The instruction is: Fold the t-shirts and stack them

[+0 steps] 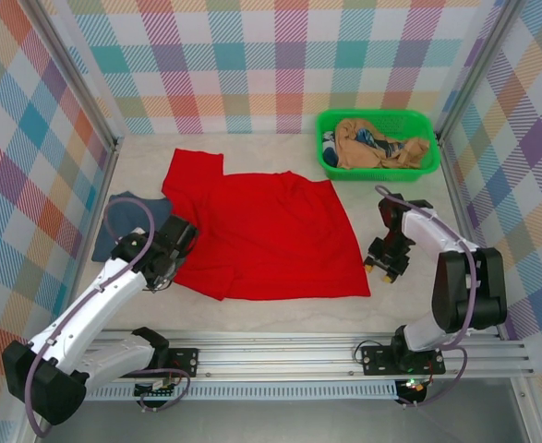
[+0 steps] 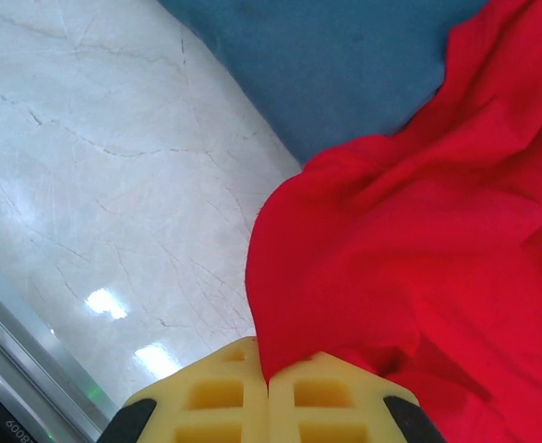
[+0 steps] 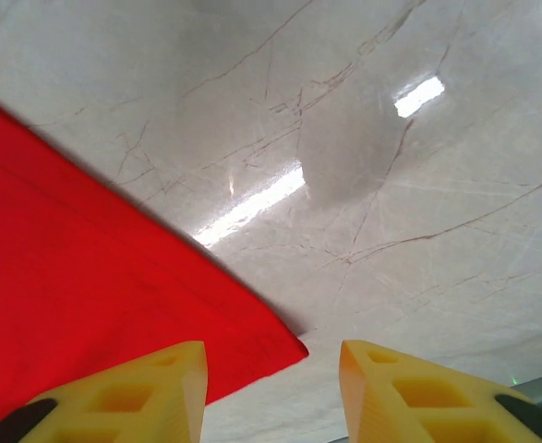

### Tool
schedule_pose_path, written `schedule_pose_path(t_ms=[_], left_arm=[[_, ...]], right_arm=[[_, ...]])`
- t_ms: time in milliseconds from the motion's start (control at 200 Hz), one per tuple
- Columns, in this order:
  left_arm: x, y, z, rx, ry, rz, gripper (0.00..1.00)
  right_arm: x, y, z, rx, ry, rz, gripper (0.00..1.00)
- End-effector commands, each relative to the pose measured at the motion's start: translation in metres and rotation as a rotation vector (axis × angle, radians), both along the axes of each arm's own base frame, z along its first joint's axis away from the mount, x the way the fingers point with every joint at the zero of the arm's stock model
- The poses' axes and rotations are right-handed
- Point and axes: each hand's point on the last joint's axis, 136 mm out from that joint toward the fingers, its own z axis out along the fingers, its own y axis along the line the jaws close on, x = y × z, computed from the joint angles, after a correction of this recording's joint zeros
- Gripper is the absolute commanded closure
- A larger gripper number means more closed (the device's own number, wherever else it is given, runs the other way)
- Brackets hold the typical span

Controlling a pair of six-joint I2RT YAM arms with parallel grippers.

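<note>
While left pincer (image 2: 269,395) clamps red shirt (image 1: 271,240) edge | right pincer (image 3: 269,374) apart at its lower-right corner | risk: one-sided pull skews the fold

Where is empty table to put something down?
Bare table lies along the far wall, left of the green basket, and along the near rail below the red t-shirt. Left side is crowded: blue t-shirt, left fingers.

Large bright red t-shirt (image 1: 261,235) flat at centre, slate-blue t-shirt (image 1: 123,226) just beside its left edge.
</note>
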Motion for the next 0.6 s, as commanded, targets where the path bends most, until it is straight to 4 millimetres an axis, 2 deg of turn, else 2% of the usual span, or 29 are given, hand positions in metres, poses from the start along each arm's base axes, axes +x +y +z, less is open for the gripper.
schedule_pose_path(t_ms=[0, 45, 105, 200, 305, 435, 595], left_arm=[[-0.011, 0.012, -0.001, 0.050, 0.025, -0.002, 1.00], [-0.012, 0.011, -0.002, 0.039, 0.021, -0.009, 1.00], [-0.013, 0.011, -0.003, 0.034, 0.022, -0.009, 1.00], [-0.014, 0.010, -0.004, 0.032, 0.030, -0.010, 1.00], [-0.012, 0.009, -0.002, 0.026, 0.024, -0.014, 1.00], [-0.010, 0.007, 0.000, 0.021, 0.020, -0.029, 1.00], [-0.009, 0.004, -0.001, 0.014, 0.024, -0.043, 1.00]], right_arm=[[0.000, 0.002, 0.016, 0.012, -0.075, -0.018, 0.59], [-0.006, 0.008, 0.013, 0.035, -0.062, -0.017, 0.63], [-0.018, 0.018, 0.006, 0.055, -0.025, -0.009, 0.63], [-0.039, 0.031, -0.003, 0.055, 0.040, 0.005, 0.60], [-0.054, 0.034, -0.014, 0.058, 0.084, -0.032, 0.54], [-0.054, 0.037, -0.026, 0.074, 0.085, -0.063, 0.54], [-0.036, 0.037, -0.038, 0.060, 0.048, -0.058, 0.58]])
